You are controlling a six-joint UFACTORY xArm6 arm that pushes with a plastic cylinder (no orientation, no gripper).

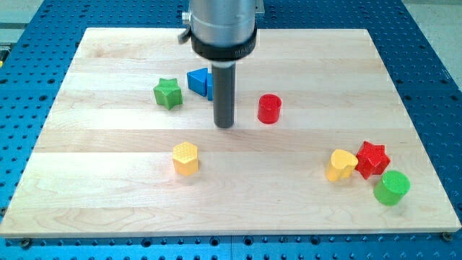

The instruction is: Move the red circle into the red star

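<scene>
The red circle point(269, 108), a short red cylinder, stands a little right of the board's middle. The red star point(372, 159) lies near the view's right side, touching a yellow block point(341, 165) on its left, with a green cylinder point(392, 187) just below it. My tip point(224, 125) rests on the board just left of the red circle, with a small gap between them. The rod rises from the tip to the grey arm body at the view's top.
A green star point(167, 93) and a blue block point(199, 81), partly hidden behind the rod, lie left of the tip. A yellow hexagon point(185, 158) sits lower left. The wooden board point(108, 209) lies on a blue perforated table.
</scene>
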